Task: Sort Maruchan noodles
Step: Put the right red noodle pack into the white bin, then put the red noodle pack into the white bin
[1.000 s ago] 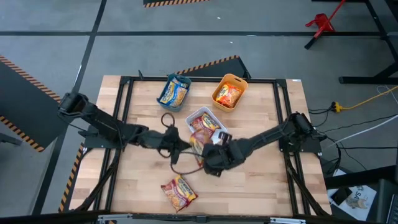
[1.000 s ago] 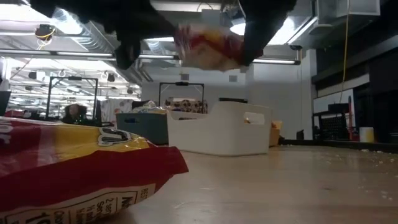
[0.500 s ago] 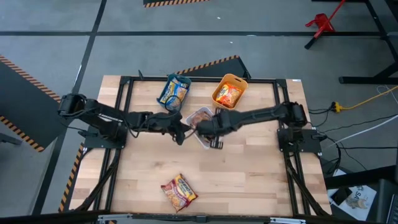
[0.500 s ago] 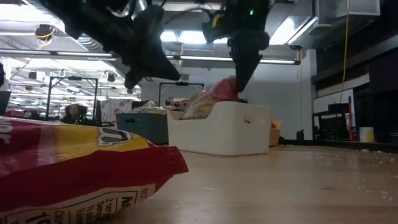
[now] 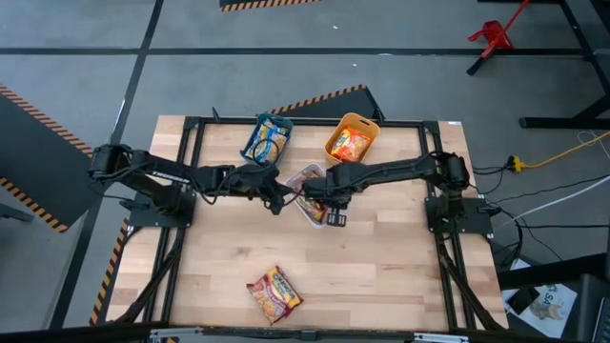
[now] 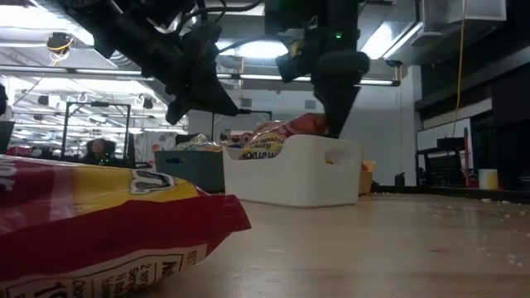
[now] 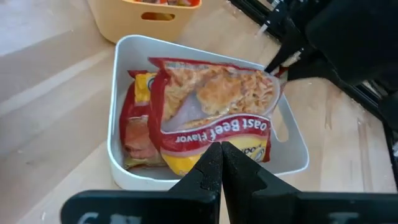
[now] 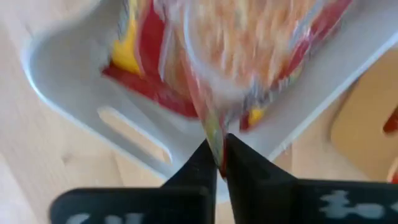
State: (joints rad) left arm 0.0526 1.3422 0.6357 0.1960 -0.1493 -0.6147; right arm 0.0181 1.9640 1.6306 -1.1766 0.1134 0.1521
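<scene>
Under your right hand (image 8: 216,163), pinched on a red packet's (image 7: 214,102) edge, sits the white bin (image 7: 118,112); the packet rests inside. Left hand (image 7: 219,163), clenched empty, hovers beside. One packet (image 5: 274,292) remains loose on the surface (image 5: 400,276).
</scene>
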